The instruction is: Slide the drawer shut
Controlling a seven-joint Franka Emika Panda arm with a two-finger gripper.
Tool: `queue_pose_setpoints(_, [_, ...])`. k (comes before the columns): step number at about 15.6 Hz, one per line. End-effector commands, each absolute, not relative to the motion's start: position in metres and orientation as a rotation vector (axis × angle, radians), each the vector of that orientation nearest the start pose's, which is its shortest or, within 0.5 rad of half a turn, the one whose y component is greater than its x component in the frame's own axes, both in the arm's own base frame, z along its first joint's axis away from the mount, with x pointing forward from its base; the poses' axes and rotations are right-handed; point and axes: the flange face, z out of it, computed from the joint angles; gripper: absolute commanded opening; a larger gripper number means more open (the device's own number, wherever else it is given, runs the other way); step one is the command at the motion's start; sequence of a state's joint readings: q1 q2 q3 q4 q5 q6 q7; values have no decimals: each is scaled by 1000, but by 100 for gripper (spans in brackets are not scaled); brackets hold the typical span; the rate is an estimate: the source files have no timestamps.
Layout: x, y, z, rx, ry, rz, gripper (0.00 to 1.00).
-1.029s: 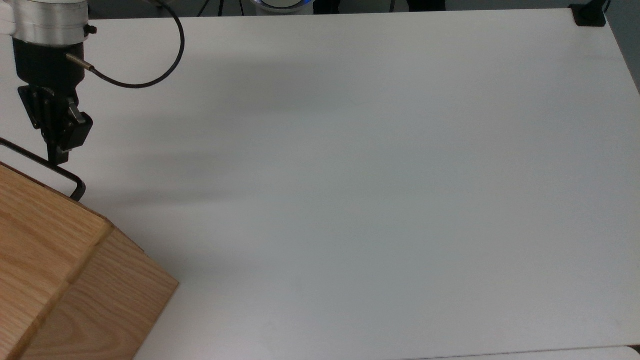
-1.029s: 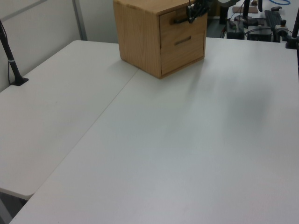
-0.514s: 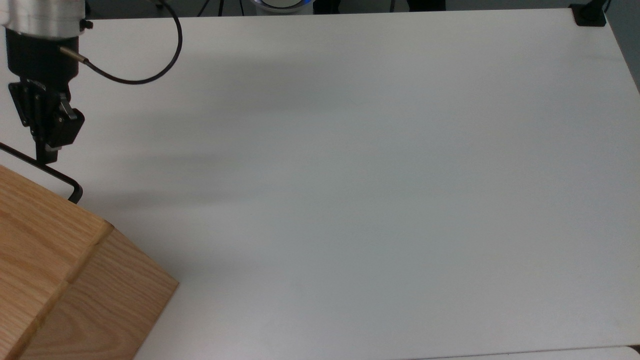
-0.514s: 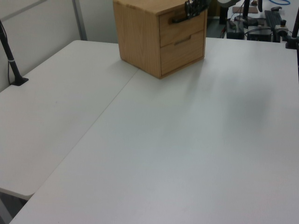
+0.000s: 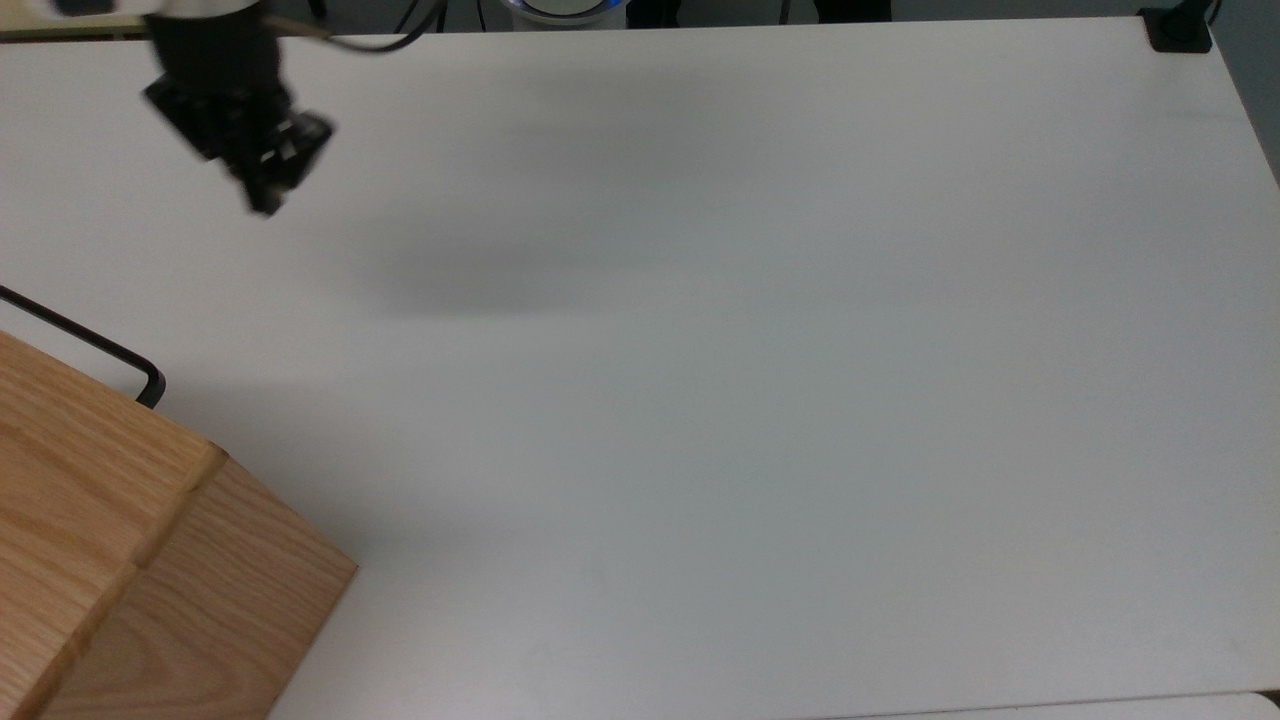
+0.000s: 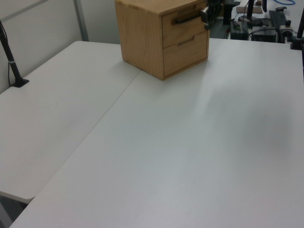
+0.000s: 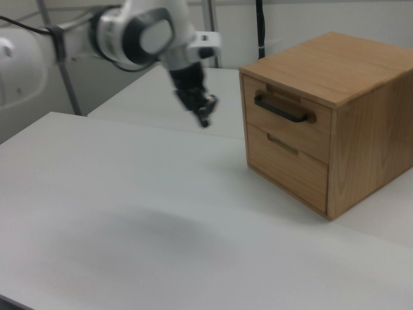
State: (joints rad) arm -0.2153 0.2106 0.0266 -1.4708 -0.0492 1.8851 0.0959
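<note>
The drawer point(image 7: 292, 129) is the upper one in the oak cabinet point(image 7: 361, 129), and its front panel sits flush with the cabinet face. Its black bar handle point(image 7: 282, 111) sticks out in front. In the top view the handle point(image 5: 90, 345) juts from the cabinet point(image 5: 120, 540) at the lower left. My gripper point(image 7: 204, 119) hangs in the air to the right view's left of the drawer, well apart from the handle, fingers shut and holding nothing. The left view shows the gripper point(image 6: 206, 13) just past the drawer point(image 6: 185, 26).
A second, lower drawer point(image 7: 287, 165) sits flush under the first. The white table point(image 5: 750, 350) spreads wide to the top view's right. A black post point(image 6: 12, 64) is clamped at the left view's left table edge. Equipment stands beyond the table's far edge.
The gripper has left the handle, lifting and swinging to the top view's upper right. The drawer has slid in the last little way, and the cabinet has stayed in place.
</note>
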Motion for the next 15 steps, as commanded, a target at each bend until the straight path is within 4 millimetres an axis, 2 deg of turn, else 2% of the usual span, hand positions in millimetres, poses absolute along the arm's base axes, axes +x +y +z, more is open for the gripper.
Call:
queue_pose_setpoints(1, [590, -74, 601, -3142, 83, -42, 30])
queue_pose_setpoints(2, [581, -61, 609, -3135, 25, 6, 40])
queue_pose_setpoints(3, [572, -48, 617, -3123, -21, 35, 60])
queue_pose_setpoints(4, [563, -38, 626, -3115, -47, 44, 91])
queue_pose_setpoints(5, [555, -27, 635, -3113, -76, 49, 100])
queue_pose_setpoints(7, [543, -9, 643, -3110, -132, 76, 100])
queue_pose_setpoints(9, [541, 5, 641, -3115, -170, 87, 100])
queue_pose_setpoints(13, [542, 8, 636, -3114, -157, 87, 100])
queue_pose_setpoints(15, [543, 2, 639, -3117, -141, 68, 100])
